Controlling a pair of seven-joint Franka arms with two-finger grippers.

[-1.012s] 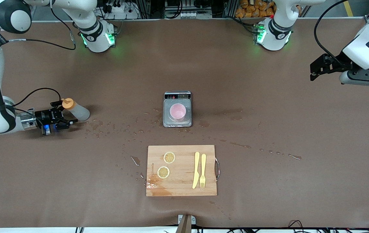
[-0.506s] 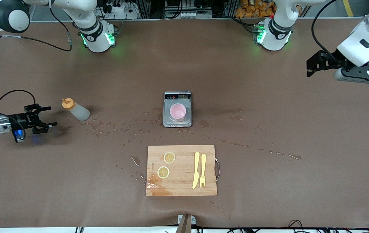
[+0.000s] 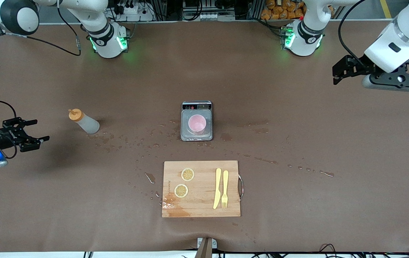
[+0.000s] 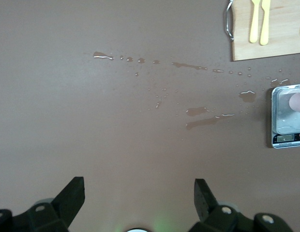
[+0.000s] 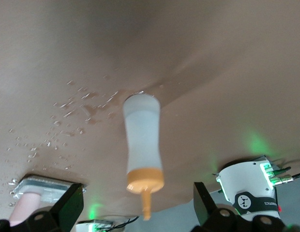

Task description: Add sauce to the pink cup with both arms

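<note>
The squeeze bottle (image 3: 84,122) with an orange nozzle cap stands alone on the brown table toward the right arm's end; it also shows in the right wrist view (image 5: 142,140). The pink cup (image 3: 197,123) sits on a small scale (image 3: 196,134) at the table's middle, and shows in the left wrist view (image 4: 299,101) and the right wrist view (image 5: 22,205). My right gripper (image 3: 42,129) is open and empty, well apart from the bottle, toward the table's end (image 5: 138,191). My left gripper (image 3: 335,75) is open and empty, high over the left arm's end (image 4: 139,191).
A wooden cutting board (image 3: 201,189) with two lemon slices (image 3: 188,174), a yellow knife (image 3: 217,188) and fork (image 3: 224,189) lies nearer the front camera than the scale. Water drops and puddles (image 3: 132,143) dot the table between bottle, scale and board.
My right gripper has drawn back from the bottle toward the right arm's end of the table. The bottle stays standing. My left gripper has shifted slightly toward the arm bases.
</note>
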